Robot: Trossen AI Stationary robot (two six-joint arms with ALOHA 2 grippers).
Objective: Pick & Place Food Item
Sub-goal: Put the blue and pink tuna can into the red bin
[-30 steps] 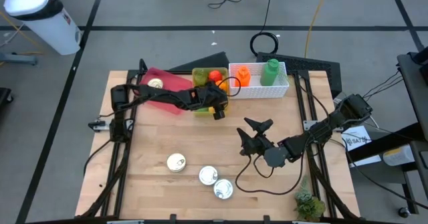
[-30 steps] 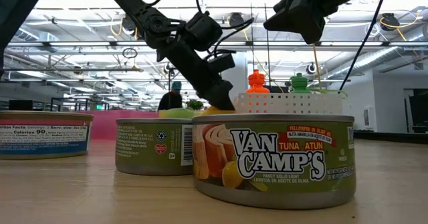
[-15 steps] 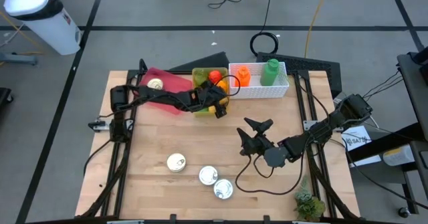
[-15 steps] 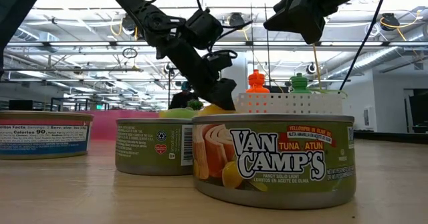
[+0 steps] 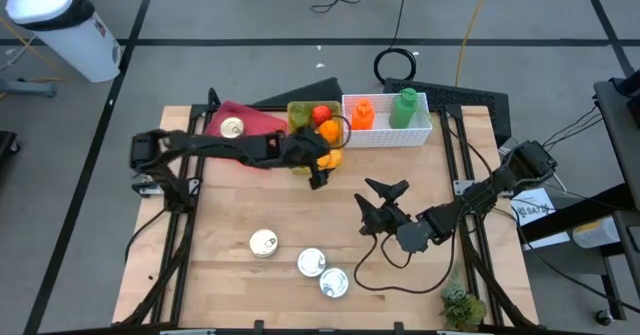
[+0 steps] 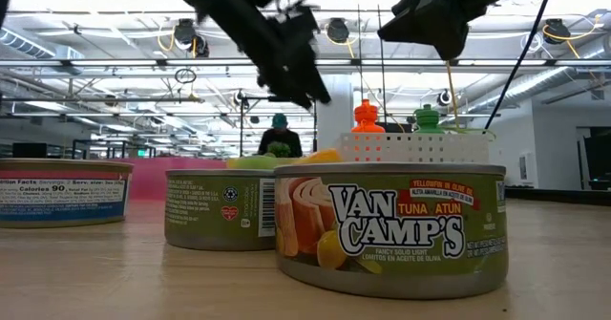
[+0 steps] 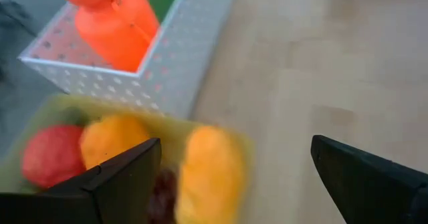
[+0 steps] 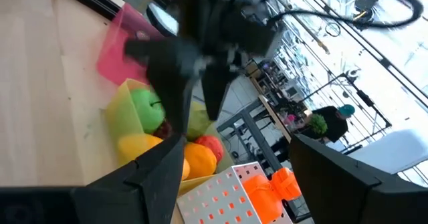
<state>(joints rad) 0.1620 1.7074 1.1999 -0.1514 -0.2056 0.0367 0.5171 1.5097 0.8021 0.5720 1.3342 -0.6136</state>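
Left hand (image 5: 318, 178) hovers released beside yellow bin (image 5: 297, 110), fruit inside; 3 cans (image 5: 312, 262) remain on tabletop (image 5: 300, 210).

Even, bright overhead lighting; soft shadows on the table (image 5: 300, 215). Ceiling lamps (image 6: 181, 35) glare in the low view. Left wrist view motion-blurred throughout.

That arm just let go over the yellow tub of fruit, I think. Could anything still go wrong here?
Possibly. The left hand hangs open just above the yellow bin, so pulling away low could clip its rim or nudge the white basket beside it. The yellow fruit sits right at the bin's edge and might roll out if bumped. The right hand waits mid-table, close enough that the two arms could cross paths.
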